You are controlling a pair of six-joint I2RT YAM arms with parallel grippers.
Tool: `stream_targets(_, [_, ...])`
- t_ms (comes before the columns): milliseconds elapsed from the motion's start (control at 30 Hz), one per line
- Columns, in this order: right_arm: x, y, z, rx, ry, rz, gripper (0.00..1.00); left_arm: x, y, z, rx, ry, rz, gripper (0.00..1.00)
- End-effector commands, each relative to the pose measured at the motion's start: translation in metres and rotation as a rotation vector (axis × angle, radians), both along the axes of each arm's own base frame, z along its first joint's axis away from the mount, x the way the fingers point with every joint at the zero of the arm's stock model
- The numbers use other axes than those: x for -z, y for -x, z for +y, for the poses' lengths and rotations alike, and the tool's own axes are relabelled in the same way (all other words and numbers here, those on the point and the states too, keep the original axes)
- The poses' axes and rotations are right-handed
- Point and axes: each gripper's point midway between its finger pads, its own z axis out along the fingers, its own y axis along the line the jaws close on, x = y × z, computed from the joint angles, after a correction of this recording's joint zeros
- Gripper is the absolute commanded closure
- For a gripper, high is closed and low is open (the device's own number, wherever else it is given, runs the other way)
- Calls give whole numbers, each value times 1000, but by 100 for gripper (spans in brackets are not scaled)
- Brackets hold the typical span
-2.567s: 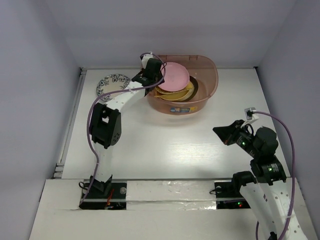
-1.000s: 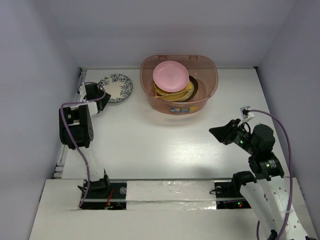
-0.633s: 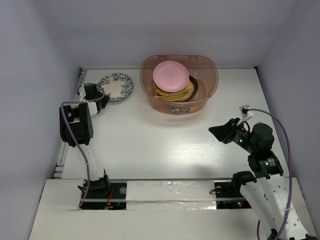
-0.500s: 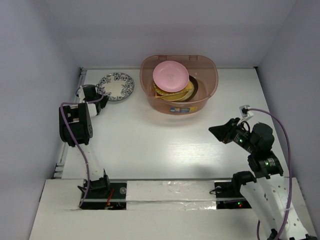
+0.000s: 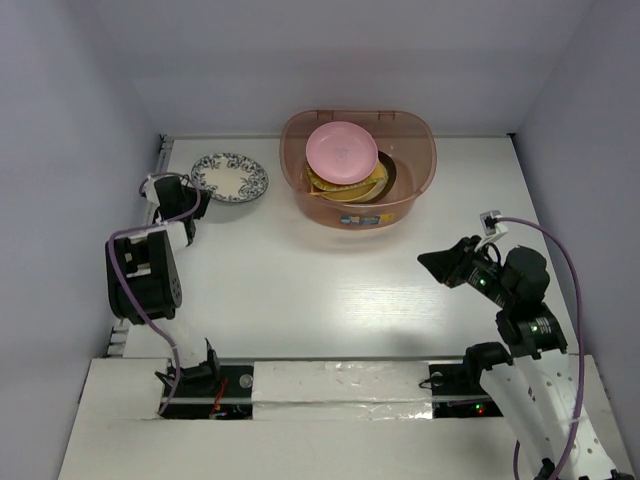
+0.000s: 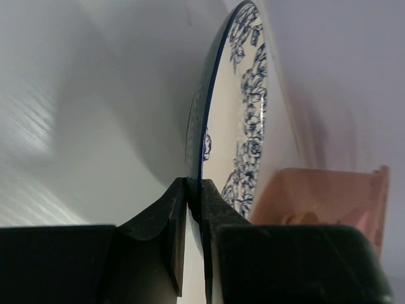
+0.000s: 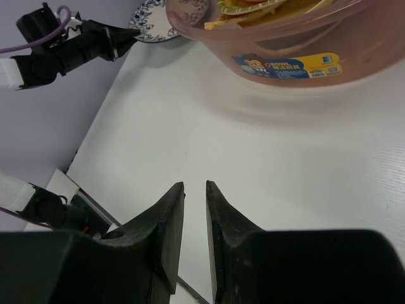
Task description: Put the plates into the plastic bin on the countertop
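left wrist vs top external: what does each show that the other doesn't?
Left wrist only: the left gripper closed on the rim of the blue-and-white floral plate, seen edge-on. Top external only: the pink plate atop orange dishes inside the plastic bin, and the right gripper above the countertop. Both: that plate and part of the bin.
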Motion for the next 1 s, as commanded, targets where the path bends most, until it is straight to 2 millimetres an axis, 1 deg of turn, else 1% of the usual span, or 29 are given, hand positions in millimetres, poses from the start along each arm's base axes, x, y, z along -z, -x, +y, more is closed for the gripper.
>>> stream_targets(0, [-15, 1, 1, -5, -10, -68, 74, -119, -7, -4, 15, -2, -326, 100])
stream_targets(33, [-14, 1, 1, -4, -9, -69, 74, -131, -5, -1, 4, -1, -351, 100])
stream_targets(67, [-14, 0, 0, -1, -8, -67, 74, -141, -2, -1, 3, -6, -373, 100])
stream_targets(100, [-14, 1, 1, -2, -9, -69, 74, -162, 4, -1, -3, -16, -419, 100])
stream_targets(167, [-14, 1, 1, -5, -9, -69, 74, -183, 11, -1, -8, -24, -463, 100])
stream_targets(200, [-15, 1, 1, -4, -10, -73, 74, -202, 19, -2, -10, -33, -505, 100])
stream_targets(267, [-15, 1, 1, -7, -9, -76, 74, -224, 26, -4, -6, -36, -557, 100])
stream_targets(300, [-15, 0, 1, -6, -9, -76, 74, -243, 33, -14, 16, -38, -601, 100])
stream_targets(367, [-14, -1, 2, -8, -12, -72, 74, -259, 37, -31, 60, -37, -638, 100])
stream_targets(400, [-13, -2, 2, -8, -13, -71, 74, -276, 37, -43, 99, -53, -667, 100])
stream_targets(433, [-14, -4, 3, -9, -14, -72, 74, -284, 37, -69, 160, -49, -677, 100])
stream_targets(467, [-13, -5, 2, -8, -14, -69, 74, -289, 36, -84, 195, -52, -683, 100])
stream_targets(500, [-13, -5, 3, -8, -14, -69, 74, -300, 32, -98, 220, -69, -698, 100])
stream_targets(533, [-13, -5, 3, -8, -13, -66, 74, -305, 34, -128, 281, -59, -707, 100])
stream_targets(567, [-14, -5, 2, -5, -13, -66, 74, -306, 32, -142, 312, -57, -705, 100])
stream_targets(600, [-15, -4, 1, 0, -12, -71, 74, -311, 26, -156, 339, -53, -711, 100])
stream_targets(633, [-14, -4, 0, 4, -9, -67, 74, -311, 23, -169, 367, -48, -709, 100])
stream_targets(667, [-16, -3, -1, 10, -9, -73, 74, -321, 25, -191, 409, -32, -730, 100])
stream_targets(700, [-16, -3, -1, 11, -7, -72, 74, -308, 17, -204, 436, -25, -701, 100])
stream_targets(767, [-16, -1, -1, 13, -8, -70, 74, -304, 13, -224, 476, -18, -690, 100])
stream_targets(800, [-16, -1, -2, 14, -6, -71, 74, -298, 9, -246, 522, -8, -674, 100])
stream_targets(867, [-15, -1, -2, 13, -4, -67, 74, -288, 5, -265, 561, -11, -648, 100])
stream_targets(900, [-15, -1, -1, 11, -5, -65, 74, -278, 2, -283, 597, -9, -623, 100])
stream_targets(967, [-16, -1, -1, 13, -4, -67, 74, -266, -2, -296, 622, -18, -595, 100])
